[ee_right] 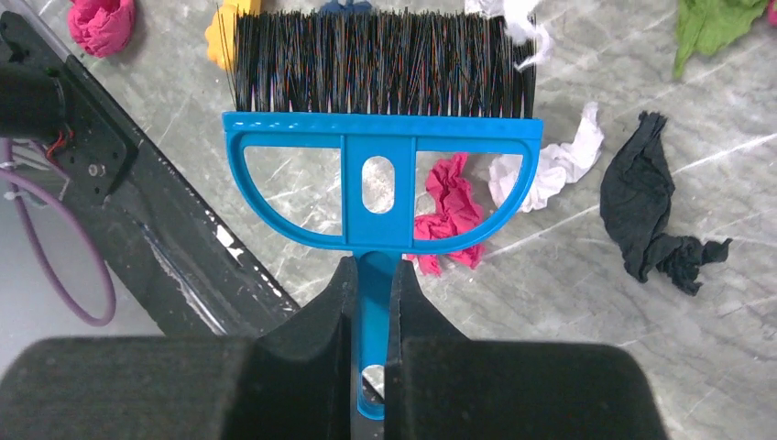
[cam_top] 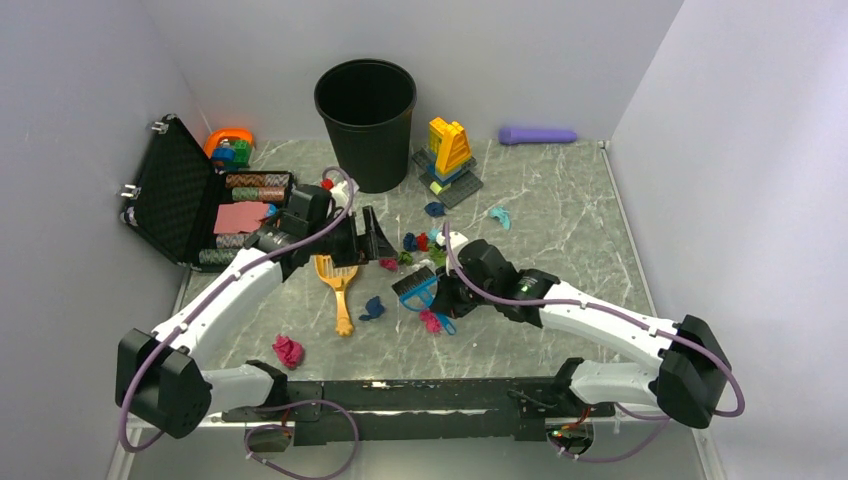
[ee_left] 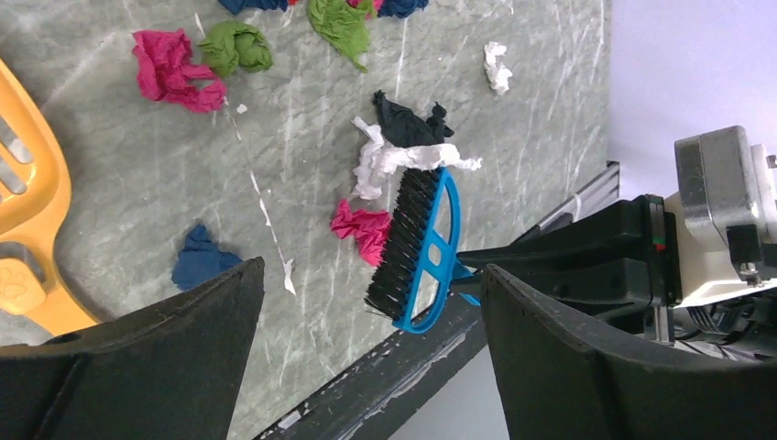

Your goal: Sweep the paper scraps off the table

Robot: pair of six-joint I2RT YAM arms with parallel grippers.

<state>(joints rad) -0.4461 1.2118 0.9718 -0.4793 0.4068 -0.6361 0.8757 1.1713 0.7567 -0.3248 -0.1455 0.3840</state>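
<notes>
My right gripper [cam_top: 447, 296] [ee_right: 371, 280] is shut on the handle of a small blue hand brush [cam_top: 415, 288] [ee_right: 380, 128], bristles pointing left, over the table [cam_top: 560, 230]. A pink paper scrap [ee_right: 449, 215], a white one [ee_right: 550, 165] and a dark one [ee_right: 646, 206] lie just beside the brush head. My left gripper [cam_top: 375, 240] [ee_left: 371, 270] is open and empty above the table, facing the brush [ee_left: 423, 247]. More scraps lie around: a blue wad [cam_top: 374, 307], a pink wad [cam_top: 288, 350], a mixed cluster [cam_top: 415, 243], and a teal scrap [cam_top: 500, 216].
An orange scoop [cam_top: 337, 280] lies on the table under my left arm. A black bin [cam_top: 366, 120] stands at the back, with stacked toy bricks [cam_top: 448, 155] and a purple cylinder [cam_top: 537, 134] to its right. An open black case [cam_top: 180, 195] sits at the left.
</notes>
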